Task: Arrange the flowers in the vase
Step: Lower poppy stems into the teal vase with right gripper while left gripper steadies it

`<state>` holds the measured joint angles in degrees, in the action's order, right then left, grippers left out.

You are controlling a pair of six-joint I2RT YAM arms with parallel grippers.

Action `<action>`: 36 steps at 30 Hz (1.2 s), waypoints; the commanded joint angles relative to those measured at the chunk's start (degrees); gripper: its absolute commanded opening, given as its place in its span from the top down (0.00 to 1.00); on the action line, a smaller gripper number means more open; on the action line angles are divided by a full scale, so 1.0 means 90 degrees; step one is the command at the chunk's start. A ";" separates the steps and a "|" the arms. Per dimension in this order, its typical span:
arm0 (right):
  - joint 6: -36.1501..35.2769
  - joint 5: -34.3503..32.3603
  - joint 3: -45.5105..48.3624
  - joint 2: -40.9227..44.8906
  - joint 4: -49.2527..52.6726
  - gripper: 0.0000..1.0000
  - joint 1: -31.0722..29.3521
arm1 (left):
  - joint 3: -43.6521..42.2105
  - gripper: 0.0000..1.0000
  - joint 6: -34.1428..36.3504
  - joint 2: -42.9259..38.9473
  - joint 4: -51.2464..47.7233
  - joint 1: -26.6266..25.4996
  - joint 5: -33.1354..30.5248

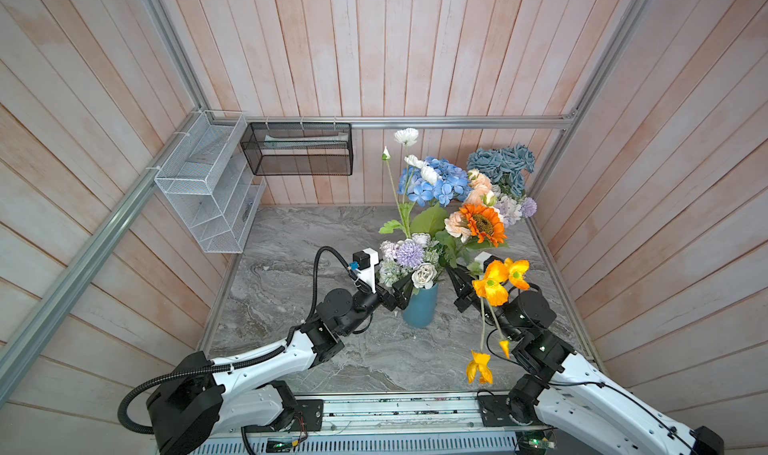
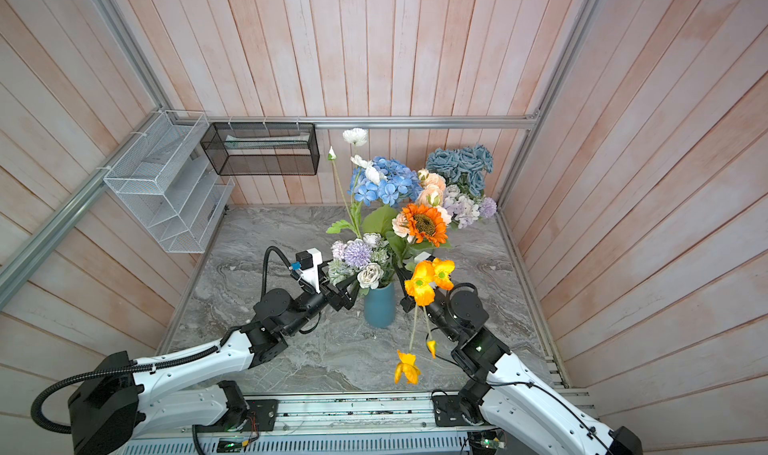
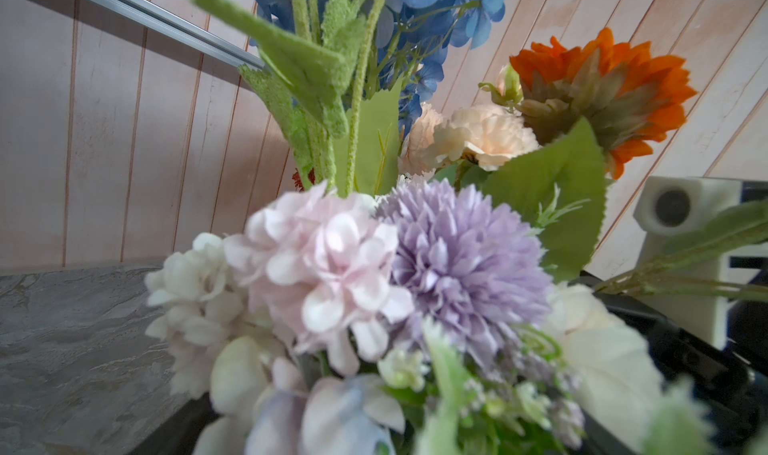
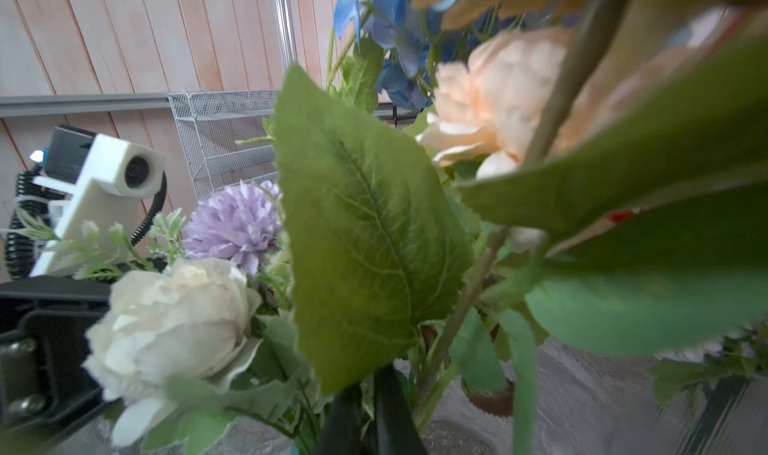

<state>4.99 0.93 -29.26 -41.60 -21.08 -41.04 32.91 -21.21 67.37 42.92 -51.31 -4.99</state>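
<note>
Flowers (image 1: 440, 191) mostly in blue vase (image 1: 420, 307), standing between my pincers. Dusty-blue roses (image 1: 500, 164) far beyond right pincer (image 1: 452, 273), seemingly not yet in vase. Yellow poppies (image 1: 500, 280) droop just over it. Left pincer (image 1: 403, 293) spread wide at vase mouth; right one closed among stems — holding one or none, cannot tell. Step: settling stems. Next — release cleanly, fetch roses.

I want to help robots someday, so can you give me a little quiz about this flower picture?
1. True or false: the vase is red.
2. Which arm's end effector is open? A) left B) right
3. Fill in: the sunflower has ___ petals.
Key: 1 false, it is blue. 2 A: the left end effector stands open, the right end effector shut. 3 orange.
</note>
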 commanded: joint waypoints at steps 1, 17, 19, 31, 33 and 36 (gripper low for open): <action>0.0143 -0.0068 -0.0059 -0.0172 0.0223 0.92 0.0009 | -0.0003 0.00 -0.0032 -0.0103 0.0181 0.0037 -0.0119; 0.0087 0.0040 0.0297 -0.0779 0.0242 0.91 0.0009 | -0.0058 0.00 -0.0101 -0.0142 0.0243 0.0037 -0.0011; 0.0048 0.0072 0.0246 -0.0938 0.0319 0.90 0.0009 | -0.0071 0.00 -0.0107 -0.0152 0.0241 0.0037 0.0003; 0.0094 0.0302 -0.0120 -0.1210 0.0601 0.70 0.0009 | -0.0199 0.00 -0.0143 -0.0327 0.0148 0.0041 -0.0284; 0.0171 0.0413 -0.0269 -0.1147 0.0878 0.61 0.0009 | -0.0207 0.00 -0.0143 -0.0338 0.0117 0.0041 -0.0304; 0.0235 0.0681 -0.0327 -0.0957 0.1130 0.49 0.0008 | -0.0185 0.00 -0.0163 -0.0300 0.0085 0.0052 -0.0314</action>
<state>6.37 4.89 -30.41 -51.53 -15.59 -41.15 31.90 -22.24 65.30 42.89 -51.24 -6.50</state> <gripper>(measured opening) 0.498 0.999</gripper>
